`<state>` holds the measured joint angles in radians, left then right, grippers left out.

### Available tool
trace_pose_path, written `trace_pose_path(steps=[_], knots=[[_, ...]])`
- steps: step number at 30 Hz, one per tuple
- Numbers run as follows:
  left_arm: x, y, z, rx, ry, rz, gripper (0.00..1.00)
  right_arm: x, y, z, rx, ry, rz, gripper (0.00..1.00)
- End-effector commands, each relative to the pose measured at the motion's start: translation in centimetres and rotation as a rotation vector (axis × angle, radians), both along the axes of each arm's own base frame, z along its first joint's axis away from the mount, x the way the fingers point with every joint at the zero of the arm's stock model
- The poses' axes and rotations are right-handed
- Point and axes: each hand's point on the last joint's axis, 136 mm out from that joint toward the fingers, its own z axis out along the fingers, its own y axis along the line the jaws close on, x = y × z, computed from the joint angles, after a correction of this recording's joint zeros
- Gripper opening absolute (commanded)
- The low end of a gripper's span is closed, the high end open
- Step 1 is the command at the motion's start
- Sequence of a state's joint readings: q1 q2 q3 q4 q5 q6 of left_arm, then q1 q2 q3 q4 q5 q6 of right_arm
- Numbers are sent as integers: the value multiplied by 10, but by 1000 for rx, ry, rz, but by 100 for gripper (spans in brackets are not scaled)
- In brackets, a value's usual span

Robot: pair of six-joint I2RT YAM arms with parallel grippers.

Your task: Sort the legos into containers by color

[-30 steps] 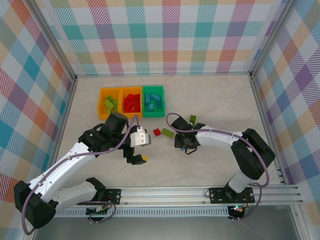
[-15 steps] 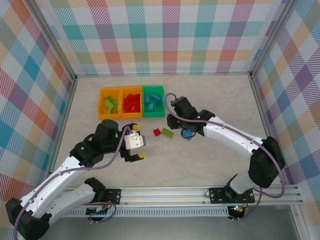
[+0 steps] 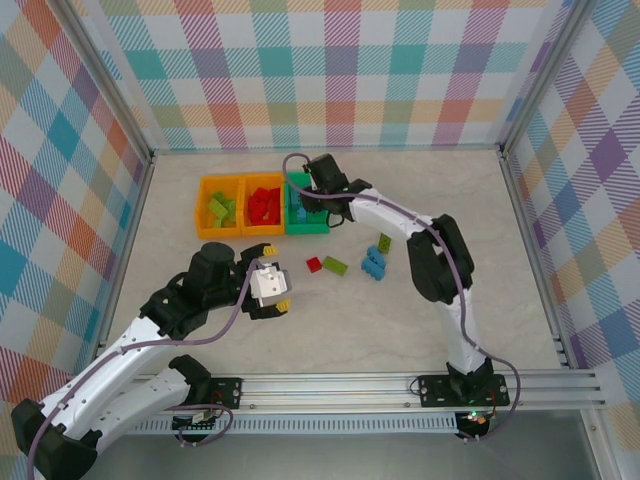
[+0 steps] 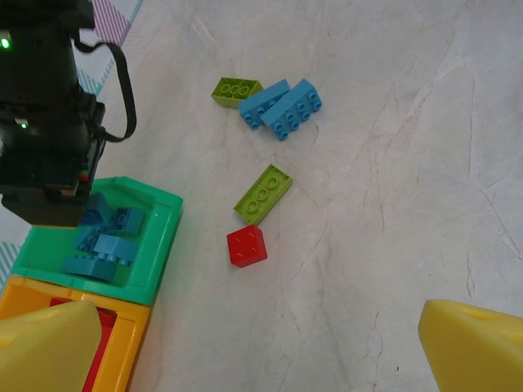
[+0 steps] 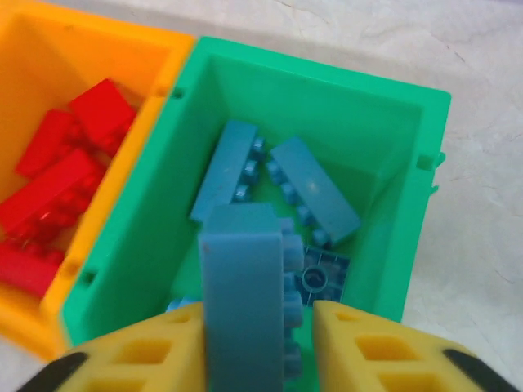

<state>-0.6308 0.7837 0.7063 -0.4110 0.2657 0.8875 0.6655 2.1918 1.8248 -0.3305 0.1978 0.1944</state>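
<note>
Sorting was mostly done: the three bins (image 3: 264, 204) held green, red and blue bricks. The right gripper (image 5: 260, 347) clamped a blue brick (image 5: 245, 286) above the green bin (image 5: 409, 106). Five loose bricks (image 4: 263, 193) remained right of the bins; the left gripper (image 4: 270, 347) hung agape.

Laboratory robot test cell. Plaid-printed panels (image 3: 330, 70) enclose a marble-patterned table (image 3: 400, 330); beside it, an aluminium mounting rail (image 3: 400, 385)

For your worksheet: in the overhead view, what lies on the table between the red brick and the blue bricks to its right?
One lime green brick lies between the red brick and the blue bricks; the left wrist view shows it beside the red one too.
</note>
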Motion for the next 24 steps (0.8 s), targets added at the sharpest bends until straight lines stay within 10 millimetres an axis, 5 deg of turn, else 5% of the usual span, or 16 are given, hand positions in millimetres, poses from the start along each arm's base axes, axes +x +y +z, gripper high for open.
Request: trace_pose_path(steps=[1,7,11,18,24], knots=[[2,-2,-4,16,-27,-14,100,6,16,23,14,-10,56,48],[11,2,-1,-4,-37,57,100,-2,8,60,24,5,39,58],[25,2,5,-64,22,163,100,-32,-7,92,65,-3,59,68],[60,12,24,-197,154,449,100,-133,-48,121,181,45,188,99],[88,21,27,-310,424,819,100,-220,-111,98,218,94,167,100]])
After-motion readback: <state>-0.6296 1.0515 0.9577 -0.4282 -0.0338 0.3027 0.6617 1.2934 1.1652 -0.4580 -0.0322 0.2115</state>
